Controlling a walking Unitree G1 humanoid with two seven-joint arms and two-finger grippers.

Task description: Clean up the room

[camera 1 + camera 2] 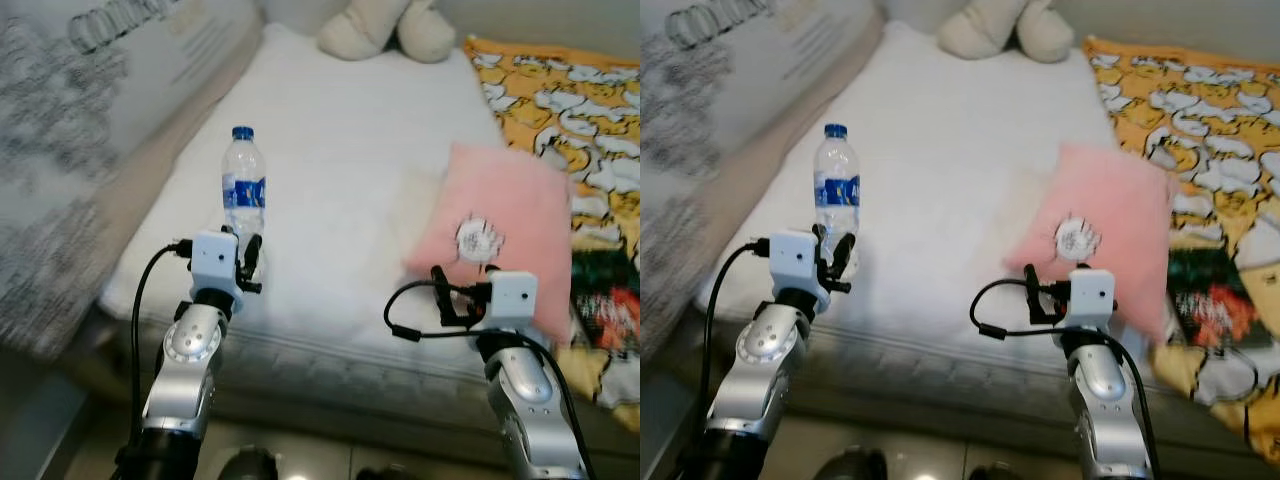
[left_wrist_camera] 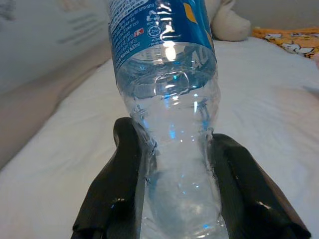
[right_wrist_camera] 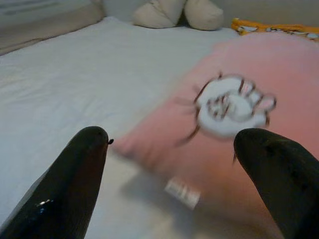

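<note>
Nearest, at the bed's front edge: two silver arms reaching up over the mattress [image 1: 330, 190]. Left tool [image 1: 247, 262] clamped on the lower body of a clear water bottle [image 1: 243, 185], black fingers [image 2: 124, 164] pressing in from both sides so that the plastic is pinched narrow between them (plain in the left wrist view, where the blue label sits just above the grip). Bottle upright, blue cap on top, near the front left of the bed; cannot tell whether its base is touching the white sheet.

Right tool [image 3: 177, 169] spread wide, holding nothing, fingers apart with the near corner of a pink pillow [image 1: 505, 225] between and just beyond the tips. Pillow lying flat on the right half of the bed, white round emblem with dark lines on its upper face, a small white tag at its near edge. Black cable looping out to the left of the right wrist.

Further right, a yellow blanket [image 1: 570, 95] with white patterned shapes, running along the bed's right side and partly under the pillow's far edge.

Along the left, a large pale cushion [image 1: 90, 90] with grey lettering, blurred.

Farthest, at the head of the bed, a cream plush toy [image 1: 385, 28], well apart from the bottle and the pillow.
</note>
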